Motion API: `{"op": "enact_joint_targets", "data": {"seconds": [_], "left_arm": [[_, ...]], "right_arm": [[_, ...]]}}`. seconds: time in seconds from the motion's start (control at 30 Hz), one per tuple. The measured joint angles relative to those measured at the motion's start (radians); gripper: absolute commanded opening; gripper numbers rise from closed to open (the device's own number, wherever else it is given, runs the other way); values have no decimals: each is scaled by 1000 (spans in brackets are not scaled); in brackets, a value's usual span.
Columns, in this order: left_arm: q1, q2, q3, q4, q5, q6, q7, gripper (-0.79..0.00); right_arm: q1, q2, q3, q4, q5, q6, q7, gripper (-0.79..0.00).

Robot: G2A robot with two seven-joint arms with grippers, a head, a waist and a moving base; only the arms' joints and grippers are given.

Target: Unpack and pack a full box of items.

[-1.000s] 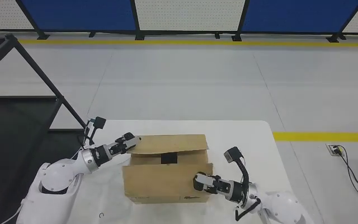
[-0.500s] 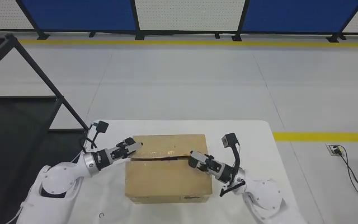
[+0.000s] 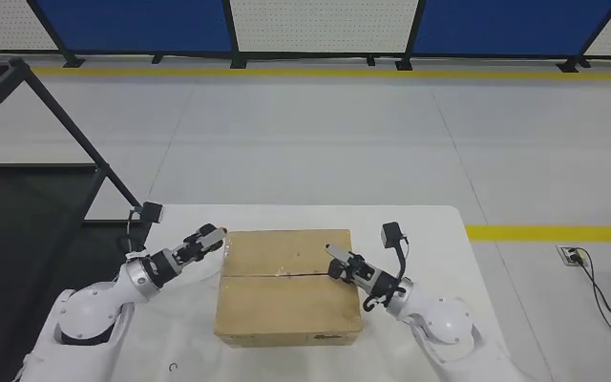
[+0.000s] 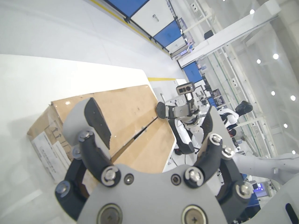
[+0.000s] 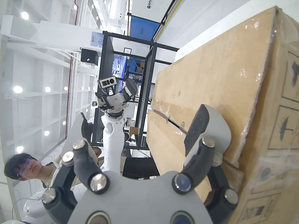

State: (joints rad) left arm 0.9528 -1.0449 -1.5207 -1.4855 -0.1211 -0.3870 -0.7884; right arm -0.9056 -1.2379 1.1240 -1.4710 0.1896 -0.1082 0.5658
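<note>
Cardboard box (image 3: 286, 286), closed, bears printed handling symbols (image 5: 286, 127).

Overhead view; 2 close wrist views, opposite ends of box (image 3: 286, 298).

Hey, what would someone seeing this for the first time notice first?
A cardboard box with its top flaps shut sits in the middle of the white table. The left hand and the right hand, both open, flank its top at opposite ends.

White floor (image 3: 315, 134), blue partitions (image 3: 134, 24), perhaps shelving (image 5: 35, 71)
</note>
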Motion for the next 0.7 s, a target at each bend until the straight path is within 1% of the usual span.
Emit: {"op": "enact_joint_targets", "data": {"seconds": [0.07,0.2,0.23,0.7], "left_arm": [[27,0,-23,-22,-28,13,47,0],[113,-4,-78,-94,-124,113,206,0],[130,-5,-84,-111,-151,125,228,0],[132,-6,-86,-107,-144,130,234,0]], "right_arm": [[2,0,1,4,5,11,8,0],[8,-1,5,8,16,15,27,0],[8,-1,8,6,19,13,29,0],[7,-1,17,-9,29,21,40,0]]}}
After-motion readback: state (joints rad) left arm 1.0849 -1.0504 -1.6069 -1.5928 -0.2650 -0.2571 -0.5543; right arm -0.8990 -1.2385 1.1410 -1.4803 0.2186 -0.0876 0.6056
